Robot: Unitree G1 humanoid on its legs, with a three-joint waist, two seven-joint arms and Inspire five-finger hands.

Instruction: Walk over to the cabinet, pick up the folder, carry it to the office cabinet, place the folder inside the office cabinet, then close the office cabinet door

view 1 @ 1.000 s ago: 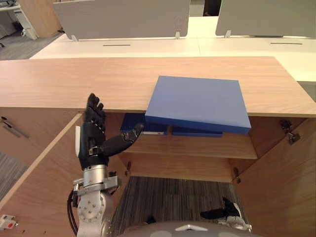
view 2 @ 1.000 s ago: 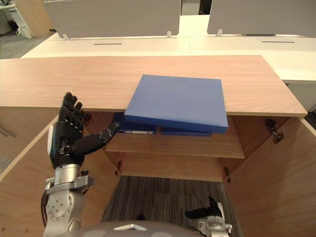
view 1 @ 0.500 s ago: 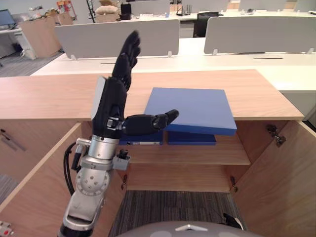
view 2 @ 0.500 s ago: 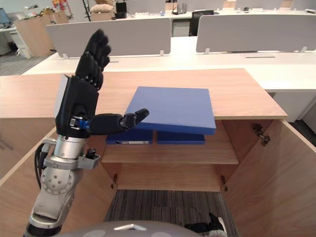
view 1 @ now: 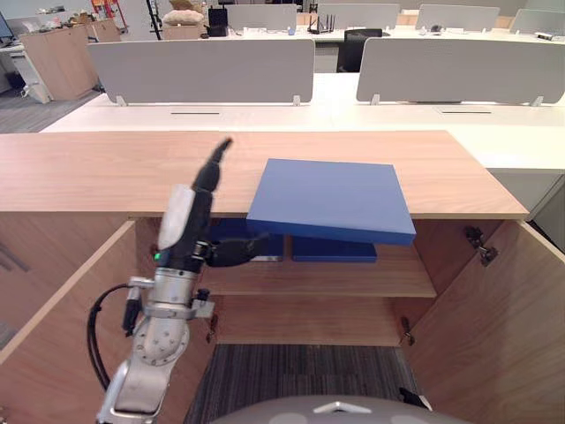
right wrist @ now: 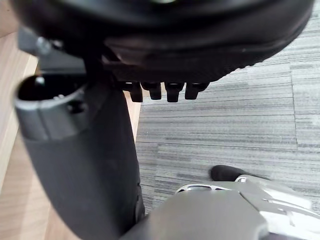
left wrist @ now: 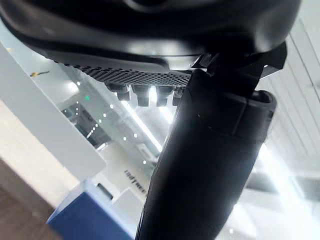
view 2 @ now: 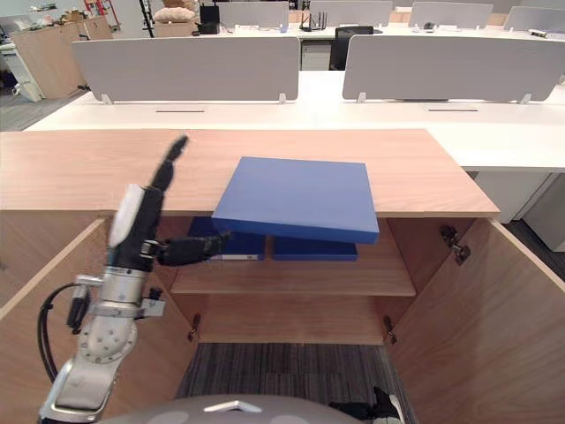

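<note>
I judge the walk-up complete. The blue folder lies on the cabinet's counter, its near edge overhanging the open compartment, not yet grasped. My left hand is raised just beside it, fingers straight, thumb spread, empty. My right hand hangs low, relaxed. Pickup, carry, placement and door closing all remain.

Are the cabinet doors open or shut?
Open. The left door and right door stand swung outward, and the shelf inside shows.
</note>
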